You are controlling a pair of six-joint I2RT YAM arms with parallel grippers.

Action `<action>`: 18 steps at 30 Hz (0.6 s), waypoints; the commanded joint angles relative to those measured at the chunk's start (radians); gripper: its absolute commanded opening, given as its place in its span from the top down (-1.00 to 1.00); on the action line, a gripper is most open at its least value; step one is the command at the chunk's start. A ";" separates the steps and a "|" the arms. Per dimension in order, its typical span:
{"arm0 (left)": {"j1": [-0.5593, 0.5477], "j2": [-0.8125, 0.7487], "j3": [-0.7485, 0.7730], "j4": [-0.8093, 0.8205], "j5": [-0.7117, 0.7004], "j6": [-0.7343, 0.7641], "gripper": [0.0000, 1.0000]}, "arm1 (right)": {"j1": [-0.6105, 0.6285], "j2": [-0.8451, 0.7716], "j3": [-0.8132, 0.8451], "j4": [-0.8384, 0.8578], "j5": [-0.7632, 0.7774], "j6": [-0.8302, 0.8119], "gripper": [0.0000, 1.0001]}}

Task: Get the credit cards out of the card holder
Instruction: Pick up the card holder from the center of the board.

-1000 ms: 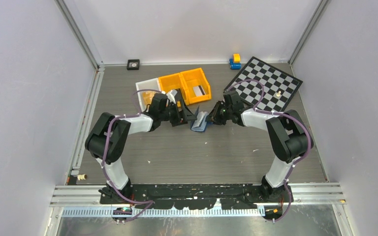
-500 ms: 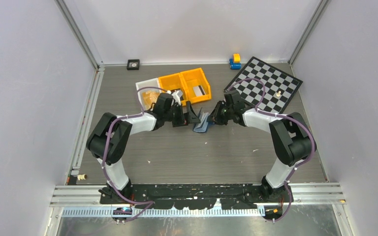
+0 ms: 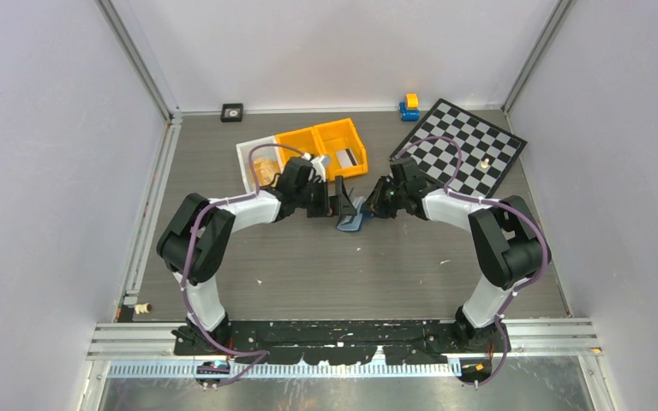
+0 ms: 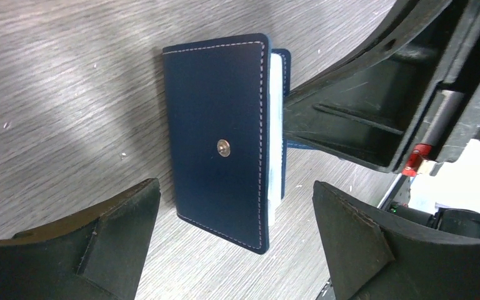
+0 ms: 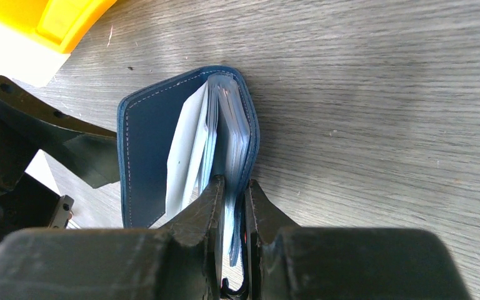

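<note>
The navy card holder (image 4: 219, 137) stands on edge on the table, partly folded open, its snap stud facing my left wrist camera. My left gripper (image 4: 237, 240) is open, its fingers (image 4: 119, 237) wide apart just short of the holder and touching nothing. My right gripper (image 5: 231, 187) is shut on the holder's (image 5: 144, 144) right-hand flap from the other side. Pale leaves (image 5: 190, 147) fan out inside it. I cannot tell whether they are credit cards or pockets. In the top view the holder (image 3: 351, 218) sits between the left gripper (image 3: 340, 205) and the right gripper (image 3: 370, 204).
Two orange bins (image 3: 321, 147) and a white tray (image 3: 255, 161) stand just behind the left arm. A checkerboard (image 3: 467, 145) lies at the back right, with a blue and yellow toy (image 3: 409, 106) beside it. A small black square (image 3: 232, 111) sits by the back wall.
My left gripper has moved right, up to the holder, and opened wider. The right gripper has kept its hold and barely moved.
</note>
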 commanded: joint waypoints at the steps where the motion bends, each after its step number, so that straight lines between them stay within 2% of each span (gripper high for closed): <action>1: -0.017 0.017 0.050 -0.079 -0.016 0.054 -0.89 | 0.012 -0.024 0.030 -0.022 0.009 -0.035 0.79; 4: -0.018 0.032 0.069 -0.116 -0.033 0.063 -0.82 | 0.013 -0.024 0.032 -0.024 0.012 -0.036 0.79; 10: -0.016 0.065 0.098 -0.175 -0.048 0.059 -0.47 | 0.015 -0.025 0.032 -0.028 0.015 -0.037 0.79; 15: 0.002 0.073 0.087 -0.157 -0.039 0.035 -0.12 | 0.014 -0.027 0.033 -0.031 0.018 -0.039 0.80; 18: 0.003 0.085 0.087 -0.156 -0.036 0.027 -0.01 | 0.014 -0.028 0.033 -0.034 0.020 -0.041 0.81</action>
